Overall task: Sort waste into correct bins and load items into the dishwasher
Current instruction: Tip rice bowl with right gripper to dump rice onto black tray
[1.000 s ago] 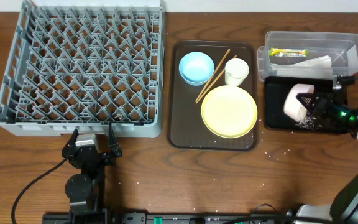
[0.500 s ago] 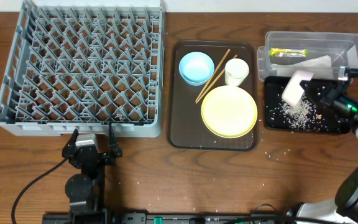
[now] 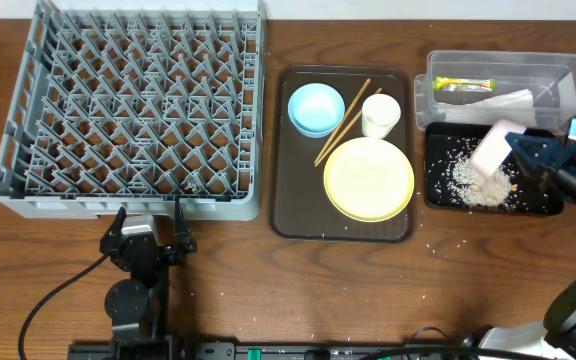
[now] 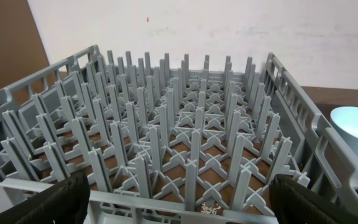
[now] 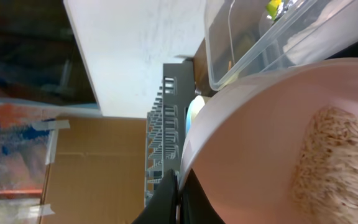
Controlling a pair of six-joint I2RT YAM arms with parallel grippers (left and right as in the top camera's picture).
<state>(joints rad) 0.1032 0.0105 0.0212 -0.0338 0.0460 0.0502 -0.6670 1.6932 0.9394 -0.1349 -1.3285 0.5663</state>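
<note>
Rim of white bowl [image 3: 490, 153] in tight-shut right claw [image 3: 517, 148]; left claw [image 3: 149, 224] wide open.

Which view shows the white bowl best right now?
Overhead: the white bowl shows whole, tilted over the black tray. Right wrist shows only its rim and inside, close up, with rice in it. Left wrist does not show it.
</note>
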